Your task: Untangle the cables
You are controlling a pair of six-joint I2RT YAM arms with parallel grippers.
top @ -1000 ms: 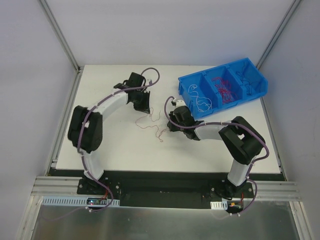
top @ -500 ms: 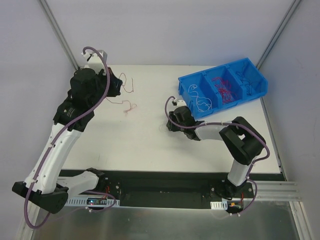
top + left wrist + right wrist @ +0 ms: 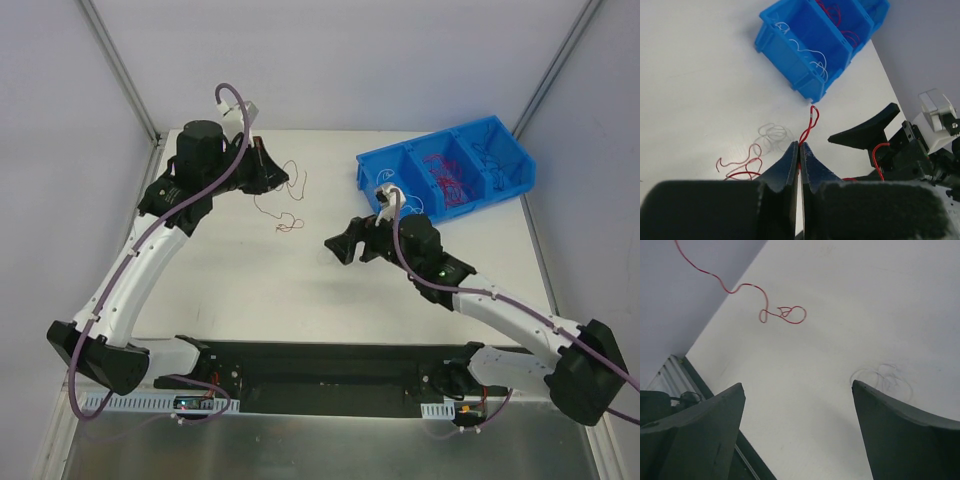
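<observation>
While left tool pinches dangling red cable, right tool gapes wide; nothing held.

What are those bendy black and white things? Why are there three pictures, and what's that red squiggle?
Those are two robot arms, the left arm and the right arm, bolted to the near edge of a table. One picture looks down from above. The other two come from small cameras on each wrist, so you see that arm's own fingers up close. The left gripper is pinched shut on a thin red cable, which dangles from it. The right gripper is open and holds nothing. Near the table's back right corner sits a blue bin with three sections. One holds white cables, and the next holds red cables.
</observation>
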